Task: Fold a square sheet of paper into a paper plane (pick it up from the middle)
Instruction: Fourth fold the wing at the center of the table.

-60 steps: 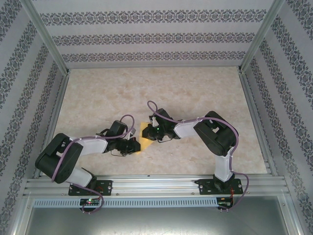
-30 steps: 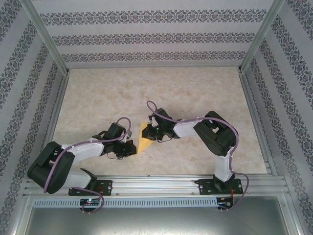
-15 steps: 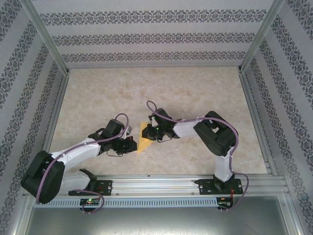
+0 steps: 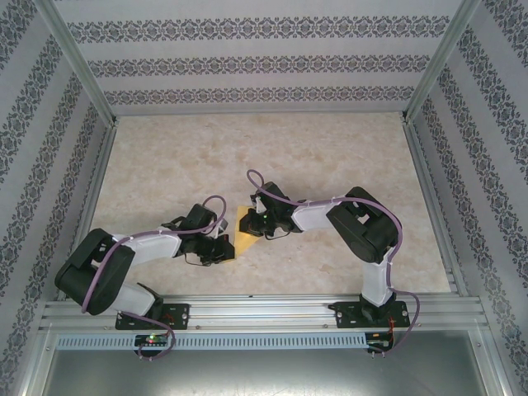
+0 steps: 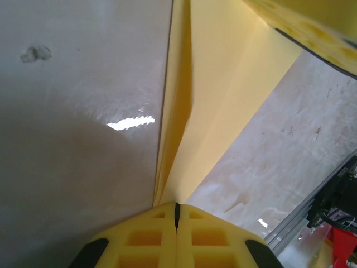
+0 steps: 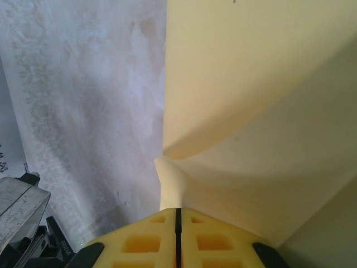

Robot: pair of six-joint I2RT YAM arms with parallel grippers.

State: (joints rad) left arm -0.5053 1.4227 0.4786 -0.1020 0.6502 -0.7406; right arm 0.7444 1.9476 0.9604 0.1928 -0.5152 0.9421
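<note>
Left claw (image 5: 176,207): jaws together, ribbed yellow pads meeting on a seam. The thin, partly folded yellow paper sheet (image 4: 241,237) runs straight into that seam, so I judge this claw clamped on the sheet's near-left edge. Right claw (image 6: 178,212): jaws likewise together, with a curled lip of the same sheet entering the seam. I judge it clamped on the far-right edge.

Position of the sheet: on the pale marbled bench (image 4: 330,157), roughly midway between the left and right edges and closer to the near edge than to the far one. From above it reads as a narrow yellow wedge, partly covered by both wrists.

Governing relation: the sheet lies between the two claws. Its long axis runs near to far, leaning slightly right at the far end. The left claw holds from the left at the near end; the right claw holds from the right at the far end. Each has the sheet directly ahead of its fingertips, so neither arm is nearer.

The left wrist view shows a raised crease running away from the fingertips along that axis. I judge a fold in progress. Any next motion should run across the long axis, both grips in step, or the crease may skew or tear.
</note>
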